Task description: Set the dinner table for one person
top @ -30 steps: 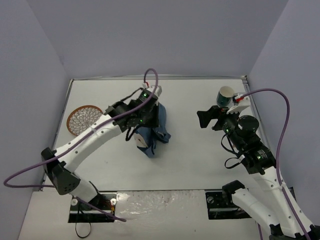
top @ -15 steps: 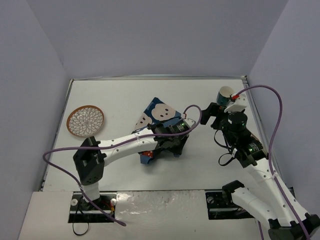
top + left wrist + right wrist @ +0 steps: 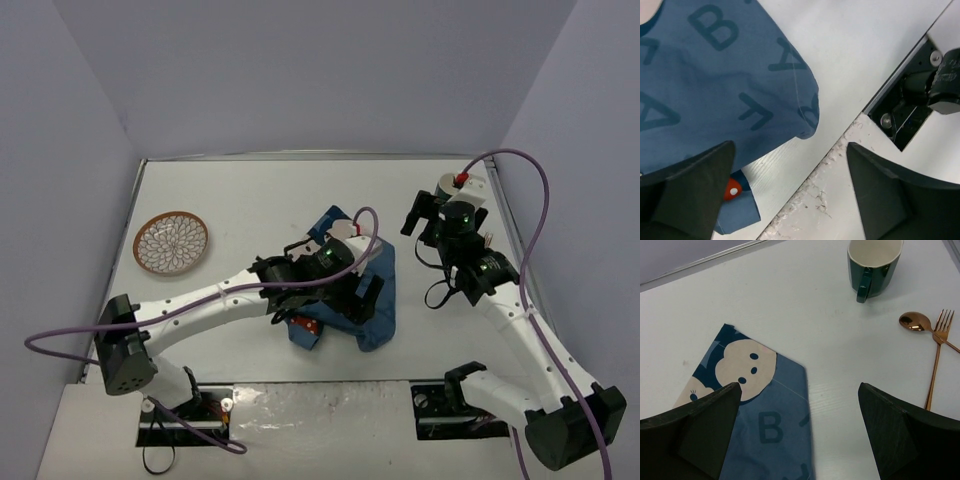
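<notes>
White dinner table point(image 3: 250, 195) carries placemat point(image 3: 785, 412), plate point(image 3: 172, 241), mug point(image 3: 874, 265), spoon point(image 3: 912, 321), fork point(image 3: 935, 357).

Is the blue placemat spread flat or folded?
Folded: the placemat lies partly doubled over, with a second layer showing beneath its near edge in the left wrist view.

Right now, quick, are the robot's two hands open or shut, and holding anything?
Left gripper: open, holding nothing.
Right gripper: open, holding nothing.

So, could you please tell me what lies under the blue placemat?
The white table shows around the placemat; a folded-under layer with red spotted print peeks out. Anything beneath is covered.
</notes>
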`<state>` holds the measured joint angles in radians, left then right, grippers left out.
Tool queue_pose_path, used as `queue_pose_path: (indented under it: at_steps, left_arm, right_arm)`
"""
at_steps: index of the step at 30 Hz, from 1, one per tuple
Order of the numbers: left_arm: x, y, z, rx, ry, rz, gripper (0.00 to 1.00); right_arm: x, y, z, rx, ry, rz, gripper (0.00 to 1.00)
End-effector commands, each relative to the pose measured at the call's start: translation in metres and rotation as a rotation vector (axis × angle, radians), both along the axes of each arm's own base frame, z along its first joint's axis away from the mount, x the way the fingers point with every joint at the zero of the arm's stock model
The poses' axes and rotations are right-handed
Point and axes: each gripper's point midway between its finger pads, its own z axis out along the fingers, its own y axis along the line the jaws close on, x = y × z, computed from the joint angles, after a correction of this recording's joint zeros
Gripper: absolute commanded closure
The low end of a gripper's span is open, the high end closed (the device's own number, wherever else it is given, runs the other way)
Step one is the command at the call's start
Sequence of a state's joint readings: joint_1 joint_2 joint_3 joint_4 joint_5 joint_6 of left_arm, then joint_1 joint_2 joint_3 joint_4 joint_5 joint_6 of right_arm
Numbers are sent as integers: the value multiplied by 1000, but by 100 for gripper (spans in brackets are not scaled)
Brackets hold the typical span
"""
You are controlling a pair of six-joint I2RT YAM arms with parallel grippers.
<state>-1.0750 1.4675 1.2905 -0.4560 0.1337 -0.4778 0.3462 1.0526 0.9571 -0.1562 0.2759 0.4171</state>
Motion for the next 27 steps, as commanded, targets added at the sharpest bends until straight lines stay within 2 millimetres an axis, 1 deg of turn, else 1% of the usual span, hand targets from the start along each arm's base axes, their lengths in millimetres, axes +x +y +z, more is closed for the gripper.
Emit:
queue_pose_path:
  at_steps: [1,2,3,4,5,6,8,9,10,11,12,13,14,17,18,19,20,21,22,27]
  left_arm:
    - [34,31,38,-124,-67,158,3]
    - [38,38,38,-127,-65,183,3]
    - [43,44,34,-117,-65,209,3]
    - [47,51,31,-112,-63,240,3]
    - [51,59,28,-110,-59,271,3]
    - [58,71,21,-103,-48,317,3]
    - [72,97,5,-86,-19,424,3]
    - [80,110,1,-87,-11,468,3]
    - [85,121,-6,-82,-1,505,3]
    - [88,131,-15,-72,10,538,3]
    - [91,139,-21,-69,16,565,3]
    - [92,146,-27,-65,27,588,3]
    - [91,153,-35,-59,40,609,3]
    - [95,174,-47,-61,53,678,5]
    - [95,178,-50,-61,52,687,6]
    - [93,183,-58,-48,63,692,6]
    - [92,185,-62,-45,73,693,6]
    - [91,186,-68,-46,84,687,6]
    - [93,186,-71,-52,88,685,7]
    - [95,183,-98,-8,137,666,10]
  right_arm:
    - [38,24,14,6,-14,82,0]
    - [47,30,16,4,-13,106,0]
    - [52,36,10,6,2,126,0]
    - [64,43,3,-8,22,154,0]
    - [71,49,10,-14,7,186,0]
    - [80,58,7,-30,18,228,0]
    - [104,80,-17,-73,72,323,0]
    - [113,85,-13,-106,56,355,0]
    - [122,93,-21,-128,65,401,0]
    - [129,103,-36,-142,90,457,0]
    - [139,111,-48,-178,101,518,0]
    - [145,117,-56,-203,105,573,0]
    - [149,124,-62,-218,107,622,0]
    - [155,147,-94,-253,128,814,0]
    - [157,152,-94,-258,119,842,0]
    - [157,155,-101,-262,126,874,0]
    - [157,158,-105,-264,126,899,0]
    - [156,162,-113,-270,128,938,0]
    - [157,164,-125,-278,141,965,0]
    - [166,172,-149,-316,158,1002,0]
